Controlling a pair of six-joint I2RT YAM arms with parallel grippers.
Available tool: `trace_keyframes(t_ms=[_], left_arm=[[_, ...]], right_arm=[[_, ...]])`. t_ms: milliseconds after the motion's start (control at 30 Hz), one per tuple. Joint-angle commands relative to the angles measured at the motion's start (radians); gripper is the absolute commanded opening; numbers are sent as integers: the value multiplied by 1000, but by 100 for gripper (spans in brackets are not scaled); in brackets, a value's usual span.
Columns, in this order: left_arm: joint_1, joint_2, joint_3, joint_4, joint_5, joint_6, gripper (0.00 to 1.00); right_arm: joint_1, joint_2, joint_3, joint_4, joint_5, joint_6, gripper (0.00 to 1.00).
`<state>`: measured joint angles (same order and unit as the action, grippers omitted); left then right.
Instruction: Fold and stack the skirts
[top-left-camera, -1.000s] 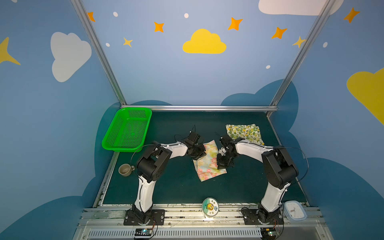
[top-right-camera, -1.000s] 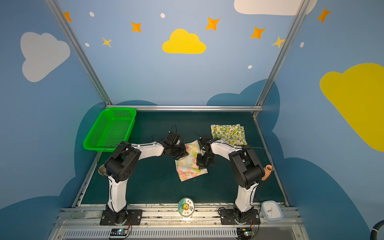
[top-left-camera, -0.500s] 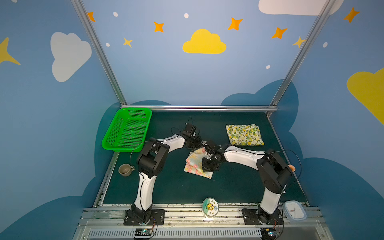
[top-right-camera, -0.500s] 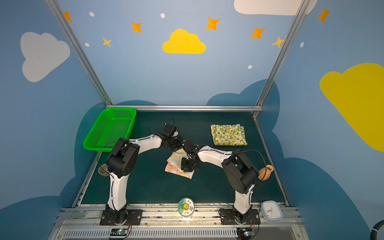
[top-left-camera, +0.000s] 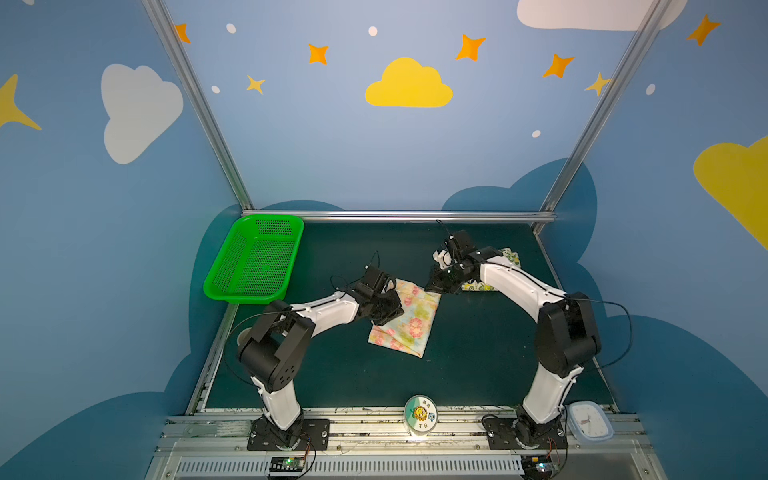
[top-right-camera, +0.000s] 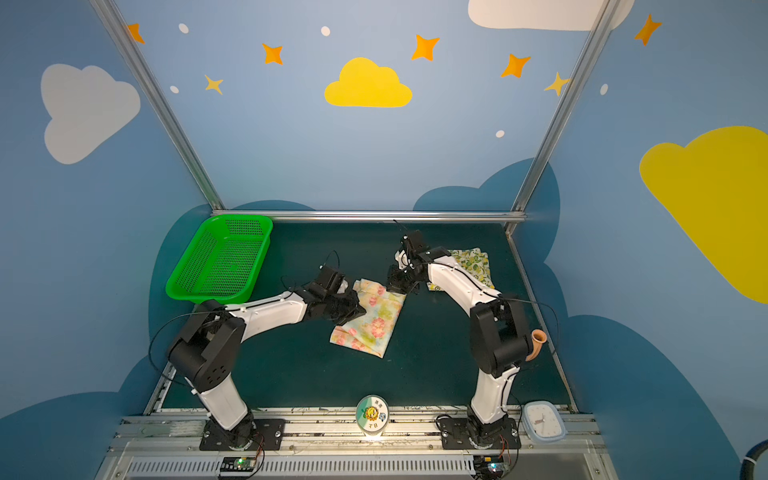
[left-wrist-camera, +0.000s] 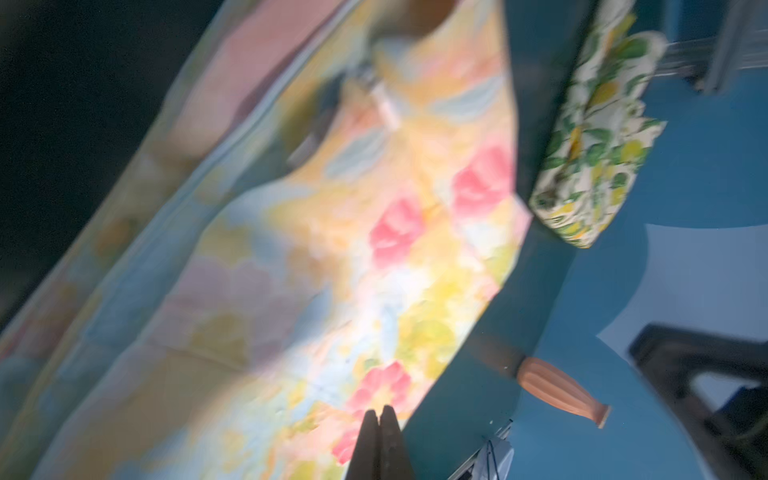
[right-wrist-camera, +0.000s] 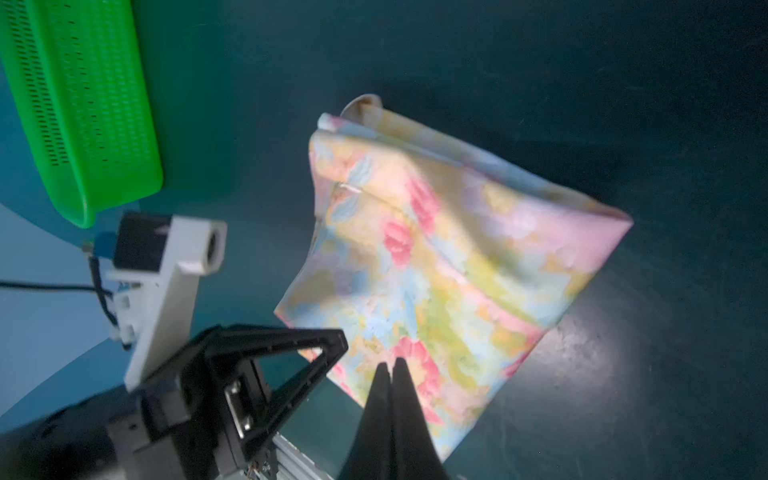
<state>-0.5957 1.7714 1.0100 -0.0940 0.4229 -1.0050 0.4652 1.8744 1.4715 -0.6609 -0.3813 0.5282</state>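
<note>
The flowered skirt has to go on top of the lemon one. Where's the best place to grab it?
Probably the flowered skirt at its far right corner, pinched from above through every layer: it lies thin on the mat, so no side entry, and that corner is nearest the lemon skirt.

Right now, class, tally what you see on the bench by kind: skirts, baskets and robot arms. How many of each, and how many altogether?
Skirts: 2, the flowered skirt and the lemon skirt
Baskets: 1, the green basket
Robot arms: 2, the left arm and the right arm
Total: 5
</note>
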Motion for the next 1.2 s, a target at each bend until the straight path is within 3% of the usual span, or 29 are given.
trace_keyframes(t_ms=[0, 167, 467, 900, 1167], left_arm=[[-21, 21, -20, 16, -33, -45, 4], [-28, 59, -40, 4, -38, -65, 4], [-20, 98, -24, -56, -53, -9, 4], [77, 52, -19, -199, -120, 123, 4], [171, -29, -18, -251, -185, 194, 4]], right_arm=[[-22, 100, 28, -44, -8, -48, 0], [-46, 178, 40, -28, -13, -40, 0], [-34, 162, -121, 30, 1, 1, 0], [96, -31, -383, 93, 52, 124, 0], [232, -165, -428, 107, 105, 219, 0]])
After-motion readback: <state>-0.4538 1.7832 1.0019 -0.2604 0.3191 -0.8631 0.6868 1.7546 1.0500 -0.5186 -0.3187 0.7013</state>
